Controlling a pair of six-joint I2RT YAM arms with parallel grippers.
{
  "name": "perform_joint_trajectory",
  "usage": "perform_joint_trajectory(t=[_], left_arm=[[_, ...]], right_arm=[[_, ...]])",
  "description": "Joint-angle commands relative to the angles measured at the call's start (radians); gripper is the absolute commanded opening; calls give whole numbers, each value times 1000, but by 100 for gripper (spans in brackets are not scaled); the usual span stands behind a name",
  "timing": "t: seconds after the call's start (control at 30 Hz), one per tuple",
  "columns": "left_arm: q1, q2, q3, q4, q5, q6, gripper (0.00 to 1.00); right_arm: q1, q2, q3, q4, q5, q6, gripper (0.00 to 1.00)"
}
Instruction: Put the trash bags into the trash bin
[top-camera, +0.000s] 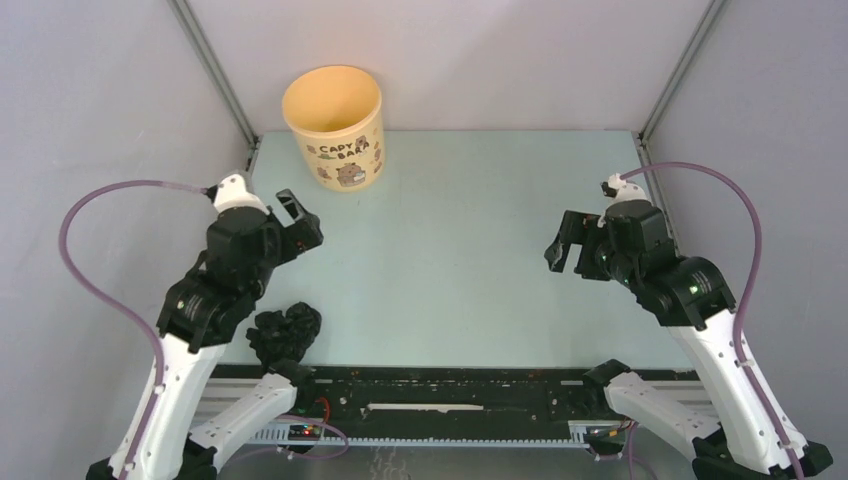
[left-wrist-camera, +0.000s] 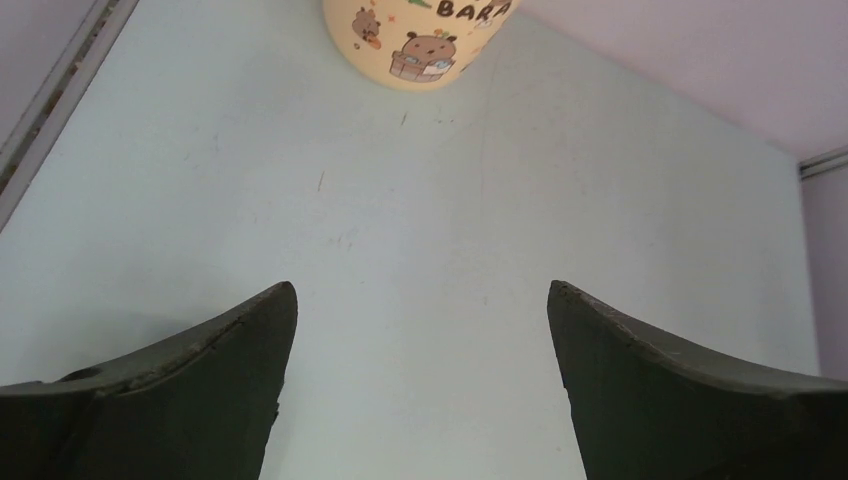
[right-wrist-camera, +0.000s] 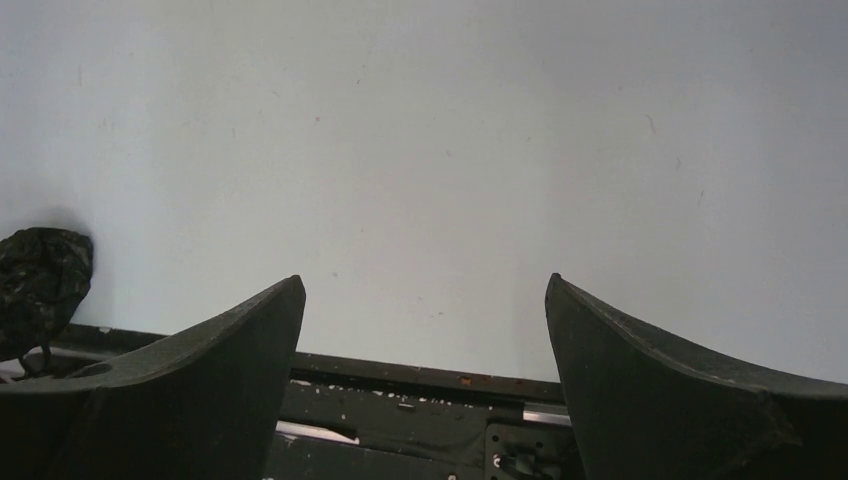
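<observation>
Bin (top-camera: 334, 122) upright at table's (top-camera: 450, 260) far-left. Crumpled bag (top-camera: 285, 333) well nearer, by left arm. Both grippers (top-camera: 297, 222) (top-camera: 563, 247) spread apart, holding nothing.

One pale yellow capybara-print trash bin (top-camera: 333, 125) at the table's (top-camera: 450, 250) far left corner, one crumpled black trash bag (top-camera: 285, 332) at its near edge, two robot arms (top-camera: 215, 290) (top-camera: 680, 285).

"CAPY BARA" lettering on the pale yellow trash bin (top-camera: 337, 130).
</observation>
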Motion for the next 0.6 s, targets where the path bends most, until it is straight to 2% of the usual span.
perform_joint_trajectory(t=[0.0,0.17,0.27,0.4,0.57], left_arm=[[-22,35,-50,28,-74,16,100],[-14,53,-85,9,-112,-15,100],[30,64,-107,-84,-123,-98,97],[102,43,-173,-255,-143,-287,96],[146,-80,-333,-347,-75,-534,95]], right_arm=[[-9,38,-1,82,49,-20,99],[-2,89,4,114,52,-27,100],[4,115,4,126,50,-29,100],[18,138,4,144,50,-27,100],[28,158,5,151,3,-33,100]])
